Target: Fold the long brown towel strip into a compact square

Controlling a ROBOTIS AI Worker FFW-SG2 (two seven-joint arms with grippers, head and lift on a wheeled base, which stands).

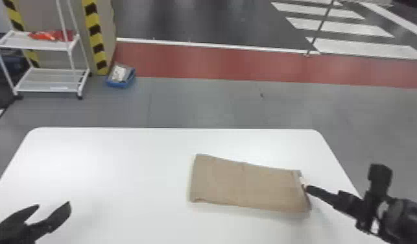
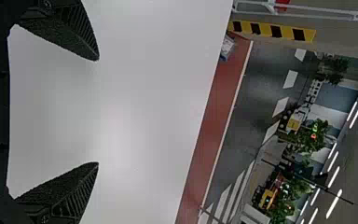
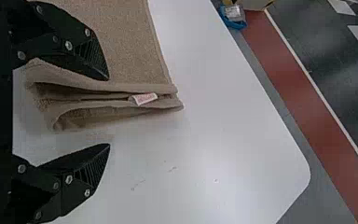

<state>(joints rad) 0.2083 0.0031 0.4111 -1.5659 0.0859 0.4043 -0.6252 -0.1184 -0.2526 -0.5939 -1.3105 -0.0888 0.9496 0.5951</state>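
In my head view, the brown towel strip (image 1: 246, 185) lies flat on the right half of the white table (image 1: 120, 168), its long way running from side to side. My right gripper (image 1: 308, 189) is at the towel's right end, though from up here I can't quite make out whether it touches the cloth. My left gripper (image 1: 53, 205) is over the table's near left part, well apart from the towel. In the left wrist view I see that left gripper (image 2: 98, 111) wide open, with bare tabletop between its two black fingers and nothing in its hold. In the right wrist view my right gripper (image 3: 108, 112) is open wide too, gripping nothing; the towel's layered end, with a small white tag (image 3: 144, 98) poking out from the folds, sits between the fingers, closer to one than to the other.
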